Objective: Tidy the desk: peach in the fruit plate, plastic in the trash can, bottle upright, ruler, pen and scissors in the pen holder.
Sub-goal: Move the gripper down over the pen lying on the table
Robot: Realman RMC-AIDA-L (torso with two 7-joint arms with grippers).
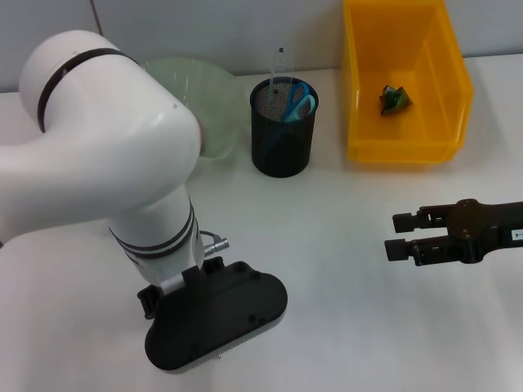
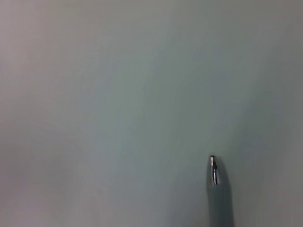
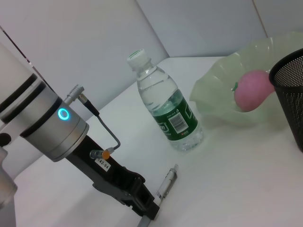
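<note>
A silver pen (image 3: pixel 166 182) is held in my left gripper just at the white table; its tip also shows in the left wrist view (image 2: pixel 214 171). In the head view my left gripper (image 1: pixel 214 325) points down at the table near the front, and its black housing hides the pen. The black mesh pen holder (image 1: pixel 283 129) holds blue scissors (image 1: pixel 297 101) and a clear ruler (image 1: pixel 280 67). A water bottle (image 3: pixel 168 109) stands upright. A pink peach (image 3: pixel 253 90) lies in the green fruit plate (image 1: pixel 214 91). Green plastic (image 1: pixel 395 99) lies in the yellow bin (image 1: pixel 406 145). My right gripper (image 1: pixel 399 236) is open and empty at the right.
My big white left arm (image 1: pixel 106 155) hides the table's left part, including the bottle, in the head view. The plate, pen holder and yellow bin stand in a row along the back wall.
</note>
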